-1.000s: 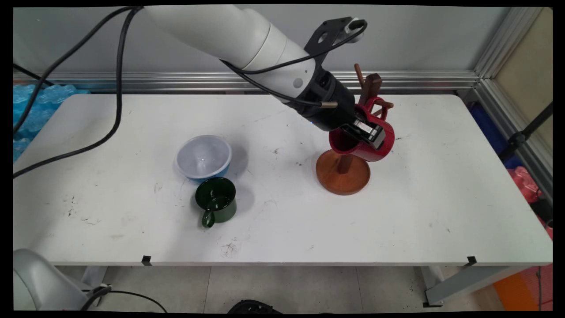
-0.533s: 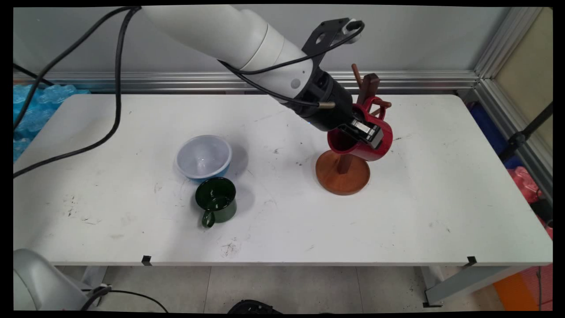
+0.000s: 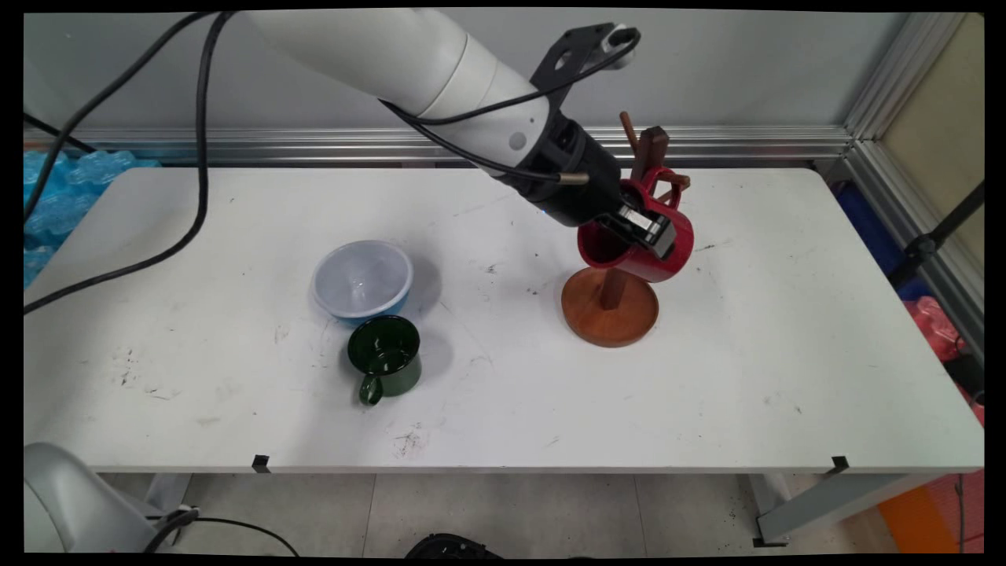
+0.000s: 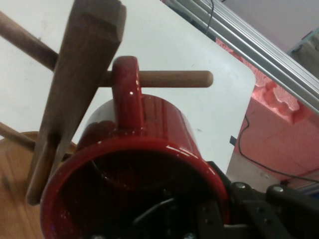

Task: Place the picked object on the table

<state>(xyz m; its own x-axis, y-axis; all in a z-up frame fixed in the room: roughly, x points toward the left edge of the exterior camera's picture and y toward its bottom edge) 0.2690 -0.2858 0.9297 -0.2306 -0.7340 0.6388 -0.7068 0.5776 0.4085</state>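
A: Where is the red mug (image 3: 640, 240)?

B: At the rack (image 3: 611, 303), just right of the surface's (image 3: 707, 377) centre. The tool (image 3: 646, 229) is clamped on its wall, one finger inside. In the hand view its handle (image 4: 127, 89) sits over a peg (image 4: 172, 78).

A: Hung, then?

B: Threaded, I judge; not released. The green mug (image 3: 385, 362) and bowl (image 3: 363, 279) stand left of centre, untouched.

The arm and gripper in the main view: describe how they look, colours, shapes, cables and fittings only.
The arm is a thick, glossy white tube in rounded segments, with a small grey round button near the wrist. Black cables hang from it. A black perforated bracket stands off the wrist. The gripper is black with silvery metal parts.
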